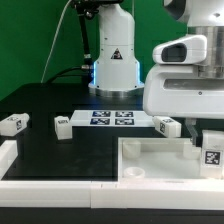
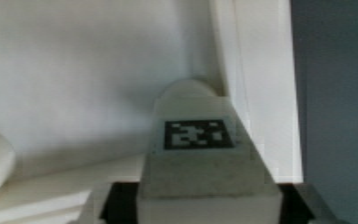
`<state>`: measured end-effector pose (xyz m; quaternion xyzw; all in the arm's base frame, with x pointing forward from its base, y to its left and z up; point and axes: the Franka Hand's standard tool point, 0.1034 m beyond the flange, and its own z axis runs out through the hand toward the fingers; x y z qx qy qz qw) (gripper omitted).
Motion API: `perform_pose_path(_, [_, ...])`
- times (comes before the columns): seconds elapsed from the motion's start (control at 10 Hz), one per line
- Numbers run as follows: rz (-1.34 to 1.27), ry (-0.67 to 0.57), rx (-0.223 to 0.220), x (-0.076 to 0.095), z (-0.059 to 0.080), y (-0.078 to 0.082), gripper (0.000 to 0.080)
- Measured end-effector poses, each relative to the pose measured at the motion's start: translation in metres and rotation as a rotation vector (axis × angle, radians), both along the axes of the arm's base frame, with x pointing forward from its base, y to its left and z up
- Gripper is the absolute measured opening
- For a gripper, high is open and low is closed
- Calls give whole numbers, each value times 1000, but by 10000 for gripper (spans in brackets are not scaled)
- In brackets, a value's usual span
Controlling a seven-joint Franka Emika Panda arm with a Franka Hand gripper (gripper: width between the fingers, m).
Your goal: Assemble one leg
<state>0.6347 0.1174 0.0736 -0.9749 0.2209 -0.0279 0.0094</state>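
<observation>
My gripper [image 1: 209,146] is shut on a leg [image 1: 211,153], a stubby white block with a black-and-white tag, and holds it at the right end of the white tray-like tabletop [image 1: 150,165]. In the wrist view the leg [image 2: 197,160] stands out between the dark finger pads [image 2: 133,202], tag facing the camera, over the tabletop's white surface [image 2: 87,80] close to its raised rim. Whether the leg touches the tabletop cannot be told. Three more legs lie on the black table: two at the exterior view's left [image 1: 12,124] [image 1: 62,126] and one near the hand [image 1: 167,126].
The marker board [image 1: 112,118] lies flat behind the tabletop, in front of the robot base [image 1: 113,65]. A white rail [image 1: 6,160] borders the table at the exterior view's left. Black table [image 2: 336,100] shows beside the tabletop's rim.
</observation>
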Motion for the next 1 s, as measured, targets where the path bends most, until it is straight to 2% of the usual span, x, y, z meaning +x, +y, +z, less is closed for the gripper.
perform_pose_path(0.2, [-232,7,-36,-2,1,-21,290])
perform_pose_path(0.5, [-427,0,-69,-5,1,-34,301])
perform_pose_path(0.6, [-531,2,-60,-6,1,-35,377])
perform_pose_path(0.7, [-489,1,-61,-5,1,-34,524])
perform_pose_path(0.8, [-488,1,-61,-5,1,-33,524])
perform_pose_path(0.9, [-488,1,-61,-5,0,-33,622])
perform_pose_path(1.0, [-488,1,-61,-5,0,-33,622])
